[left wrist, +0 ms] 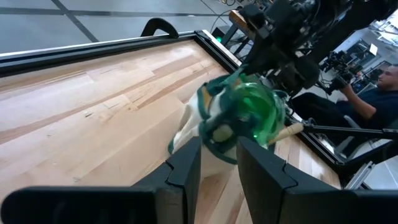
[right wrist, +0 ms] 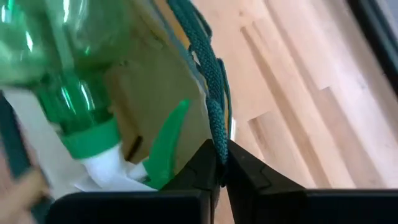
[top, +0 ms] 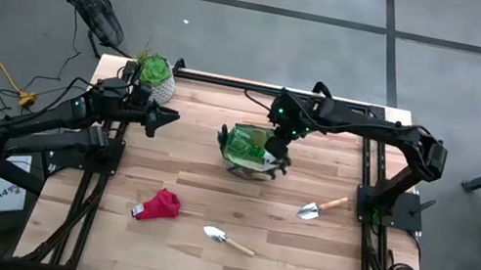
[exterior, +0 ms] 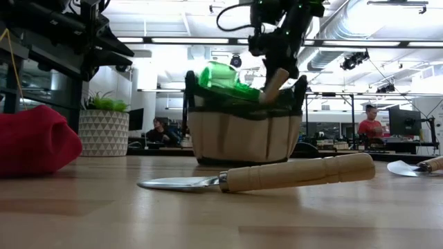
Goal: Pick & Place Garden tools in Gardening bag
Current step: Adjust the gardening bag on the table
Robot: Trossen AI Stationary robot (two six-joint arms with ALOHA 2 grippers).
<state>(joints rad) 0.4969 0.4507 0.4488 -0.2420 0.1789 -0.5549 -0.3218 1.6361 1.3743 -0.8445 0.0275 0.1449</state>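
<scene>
The beige gardening bag (top: 253, 162) with dark green trim stands on its base mid-table. A translucent green spray bottle (top: 247, 142) lies in its mouth, and a pale wooden handle (exterior: 273, 86) sticks out over the rim. My right gripper (right wrist: 221, 163) is over the bag's right rim, shut on its green cord handle. My left gripper (top: 169, 120) is open and empty, to the left of the bag and pointing at it. Two trowels (top: 228, 240) (top: 319, 208) and a red cloth piece (top: 158, 205) lie flat on the table. My right gripper pinches the bag's dark green cord handle (right wrist: 216, 138) between its two fingertips, beside the bag's rim. The fingers come from above, slanting down. The cord runs up and away from the fingers along the rim. The bag stands on the table.
A green plant in a white pot (top: 155, 78) stands at the far left corner, behind my left arm. The near trowel (exterior: 277, 176) lies close in front of the low camera. Bare wood lies between the bag and the items at the near side. People sit in the room behind.
</scene>
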